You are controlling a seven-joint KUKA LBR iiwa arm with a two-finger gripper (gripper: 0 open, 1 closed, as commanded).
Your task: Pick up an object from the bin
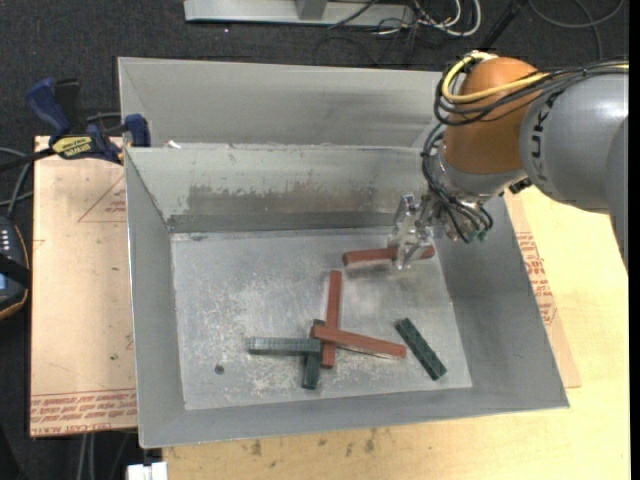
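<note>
- Near the front edge of the bin (150, 298), we saw red-brown bars (355, 342) and dark green bars (283, 346) tumbled across each other. Awkward to lift singly, we reckoned.
- Farther back, towards the right wall, a lone red-brown bar (365, 258) lay flat and clear, the likelier pick.
- The gripper (405, 252) hung low over its right half, the wrist dropping steeply from the right. Wide or closed, we couldn't tell.

Now, the gripper (408, 243) hangs in front of the reddish-brown bar (368, 258) on the bin's right side, covering part of that bar's right half. The arm (590, 138) runs off the right edge. Down front, the dark green bar (280, 346) slips under the crossed red bars (328, 333), its right end hidden. That dark speck (218, 369)? Too small to tell.
</note>
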